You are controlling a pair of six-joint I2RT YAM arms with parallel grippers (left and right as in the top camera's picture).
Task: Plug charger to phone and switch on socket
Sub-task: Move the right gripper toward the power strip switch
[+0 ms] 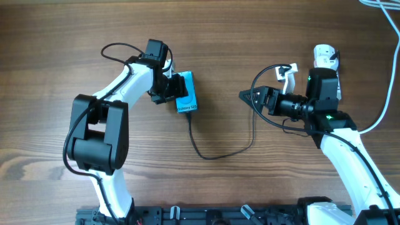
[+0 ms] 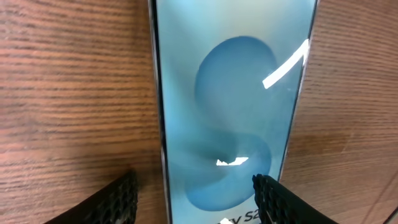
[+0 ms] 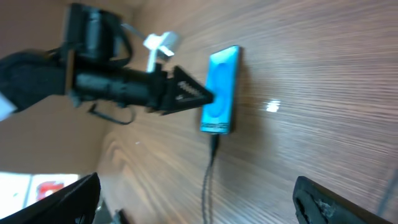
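The phone (image 1: 185,94) lies on the wooden table, turquoise screen up, with black text at its near end. The charger (image 1: 206,156), a thin black cable, has its tip in the phone's near end and loops right and up toward the socket (image 1: 323,55), which is mostly hidden behind my right arm. My left gripper (image 1: 167,87) is open with one finger over the phone (image 2: 230,112) and the other left of it. My right gripper (image 1: 247,95) is open and empty, hovering right of the phone. Its wrist view shows the phone (image 3: 222,90) and the plugged cable (image 3: 208,180) between its fingers (image 3: 199,205).
A thick white lead (image 1: 390,75) runs down the table's right edge. A small white part (image 1: 287,70) sits where the black cable ends near the right arm. The black base rail (image 1: 219,215) lines the front edge.
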